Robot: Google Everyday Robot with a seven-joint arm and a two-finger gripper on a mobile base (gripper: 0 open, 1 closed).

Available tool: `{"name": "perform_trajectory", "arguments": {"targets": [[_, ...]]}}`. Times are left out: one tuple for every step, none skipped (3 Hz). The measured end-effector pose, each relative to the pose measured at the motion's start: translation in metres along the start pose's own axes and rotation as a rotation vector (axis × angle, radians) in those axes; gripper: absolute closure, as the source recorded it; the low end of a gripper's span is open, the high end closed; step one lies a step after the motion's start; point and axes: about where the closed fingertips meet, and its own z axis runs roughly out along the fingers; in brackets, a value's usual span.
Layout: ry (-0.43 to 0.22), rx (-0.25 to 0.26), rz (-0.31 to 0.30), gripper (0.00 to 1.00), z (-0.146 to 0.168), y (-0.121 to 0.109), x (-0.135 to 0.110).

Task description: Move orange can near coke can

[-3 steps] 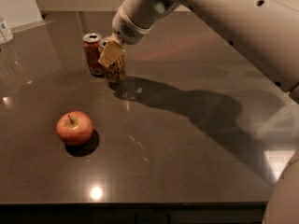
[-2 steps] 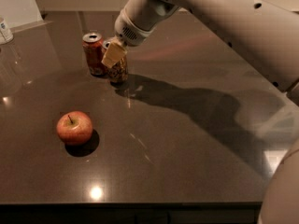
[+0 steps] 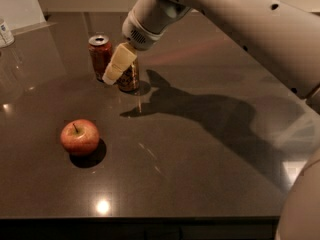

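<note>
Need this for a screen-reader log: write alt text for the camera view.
The cream pincer of a white robot arm is at a brownish-orange soda can standing upright on a dark glossy table, close beside an upright red soda can with a silver top. A red apple sits apart, nearer the camera.

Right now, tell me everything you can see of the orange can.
The orange can is brownish-orange, shiny metal by its look, with dark lettering. It stands upright on the dark table, close beside the coke can, on that can's right in the picture; whether they touch is unclear. The gripper sits over its upper part, hiding the lid.
</note>
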Motion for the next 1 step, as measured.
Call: {"name": "perform_trajectory", "arguments": {"targets": [[0.000, 0.000, 0.000, 0.00, 0.0001, 0.0000, 0.0000]]}}
